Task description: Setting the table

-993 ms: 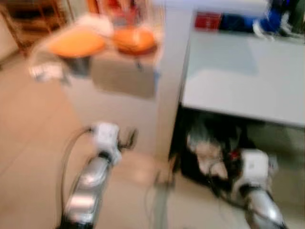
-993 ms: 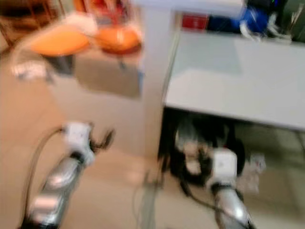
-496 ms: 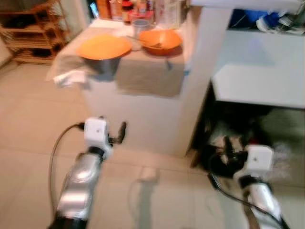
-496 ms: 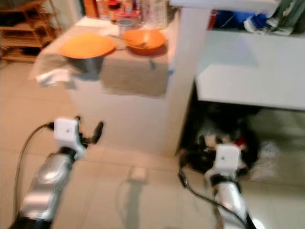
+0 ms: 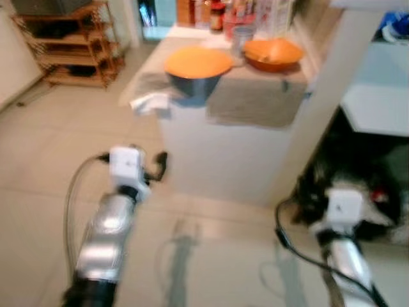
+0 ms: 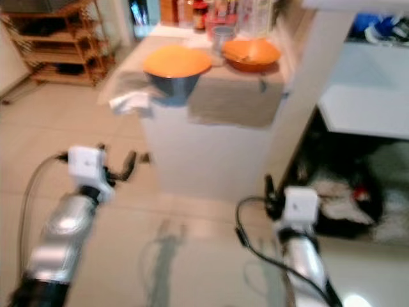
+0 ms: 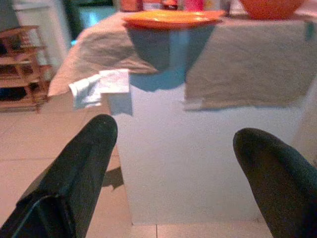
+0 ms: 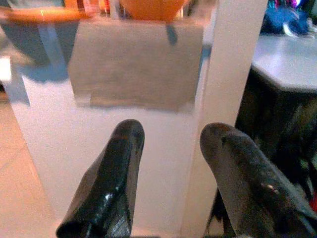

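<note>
Both grippers, left gripper and right gripper, are released and empty; orange plate and bowl, at 12 o'clock, are not yet reached.

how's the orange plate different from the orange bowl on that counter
The orange plate is flat and shallow; the orange bowl is deep with raised sides. The plate sits on top of a dark bowl at the counter's near edge, while the orange bowl rests on the tan cloth, farther back and to the robot's right. Both are orange and round, and neither end effector touches them.
</note>
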You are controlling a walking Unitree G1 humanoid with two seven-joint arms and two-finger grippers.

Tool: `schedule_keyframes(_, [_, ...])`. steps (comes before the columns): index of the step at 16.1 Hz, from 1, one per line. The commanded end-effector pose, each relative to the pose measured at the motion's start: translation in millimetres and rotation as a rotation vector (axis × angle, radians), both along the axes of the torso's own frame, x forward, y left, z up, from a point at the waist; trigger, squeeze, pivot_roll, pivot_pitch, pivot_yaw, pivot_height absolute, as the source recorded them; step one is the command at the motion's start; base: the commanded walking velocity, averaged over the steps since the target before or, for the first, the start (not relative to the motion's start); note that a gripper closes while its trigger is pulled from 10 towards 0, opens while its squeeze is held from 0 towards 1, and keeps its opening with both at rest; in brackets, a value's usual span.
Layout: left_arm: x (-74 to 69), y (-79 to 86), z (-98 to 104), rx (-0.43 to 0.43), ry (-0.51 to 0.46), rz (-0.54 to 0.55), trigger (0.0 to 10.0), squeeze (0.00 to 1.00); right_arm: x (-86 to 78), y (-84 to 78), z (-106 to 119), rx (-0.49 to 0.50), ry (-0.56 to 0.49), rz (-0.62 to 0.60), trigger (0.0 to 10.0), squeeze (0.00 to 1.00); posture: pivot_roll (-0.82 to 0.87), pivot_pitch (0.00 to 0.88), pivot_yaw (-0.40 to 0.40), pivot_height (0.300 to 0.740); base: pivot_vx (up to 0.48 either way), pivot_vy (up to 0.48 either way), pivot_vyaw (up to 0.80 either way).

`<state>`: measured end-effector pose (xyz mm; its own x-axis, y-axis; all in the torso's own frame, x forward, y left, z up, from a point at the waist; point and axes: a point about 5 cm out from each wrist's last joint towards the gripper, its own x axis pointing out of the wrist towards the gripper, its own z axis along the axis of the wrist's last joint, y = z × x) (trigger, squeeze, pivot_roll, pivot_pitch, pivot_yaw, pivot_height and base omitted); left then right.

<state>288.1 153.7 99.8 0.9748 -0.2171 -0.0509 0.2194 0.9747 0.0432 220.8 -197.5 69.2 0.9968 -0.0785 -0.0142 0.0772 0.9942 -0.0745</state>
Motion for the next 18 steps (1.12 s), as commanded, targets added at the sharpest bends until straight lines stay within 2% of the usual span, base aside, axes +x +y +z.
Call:
schedule_keyframes(1, [2.3,6.7,1,0.076,-0.019,0.030,10.0,0.00,3.5,3.9,5,0.001,-0.022,0.012,10.0,0.00,-0.03,0.000,0.021,0.740,0.000,0.000,0.00])
schedule_keyframes(4, [0.9,1.0,4,0.019,-0.026,-0.005,10.0,0.00,2.8,4.5,7,-0.015,-0.034,0.018,10.0,0.00,-0.03,0.000,0.020,0.740,0.231,0.000,0.00])
schedule_keyframes(8, [1.0,-2.0,7,0.026,-0.053,-0.016,10.0,0.00,2.6,-0.8,11,-0.058,-0.059,-0.018,10.0,0.00,-0.03,0.001,0.021,0.740,0.472,0.000,0.00])
schedule_keyframes(18, [-0.5,-11.0,12,0.015,-0.077,-0.068,10.0,0.00,3.0,2.4,10,-0.059,-0.051,-0.009,10.0,0.00,-0.03,0.007,0.020,0.740,0.480,0.000,0.00])
